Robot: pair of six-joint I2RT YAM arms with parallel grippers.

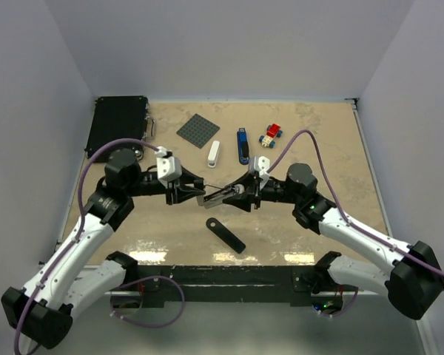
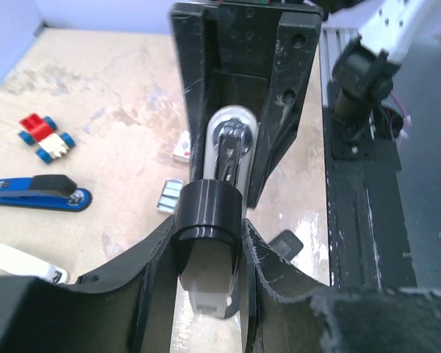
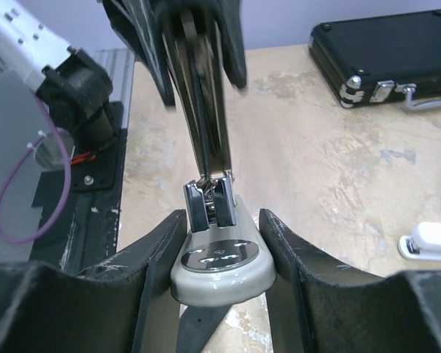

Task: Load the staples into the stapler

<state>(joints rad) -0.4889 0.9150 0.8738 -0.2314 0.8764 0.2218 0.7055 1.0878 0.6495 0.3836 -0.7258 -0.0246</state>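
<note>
A pale grey stapler [image 1: 220, 194] is held off the table between both grippers. My right gripper [image 1: 246, 191] is shut on its rounded grey front end [image 3: 220, 268]. Its metal magazine with a spring [image 3: 202, 110] stretches away towards the left arm. My left gripper [image 1: 196, 194] is shut on the stapler's black rear end [image 2: 209, 213]. The staples lie on the table below in the left wrist view, as a grey piece [image 2: 169, 197] and a white, red-marked piece [image 2: 182, 149]. Neither gripper touches them.
A long black piece [image 1: 226, 235] lies on the table near the front edge. A blue stapler [image 1: 243, 145], a white stapler [image 1: 214, 154], a toy-brick car [image 1: 271, 134] and a grey baseplate [image 1: 198, 130] sit further back. A black case [image 1: 118, 126] is at back left.
</note>
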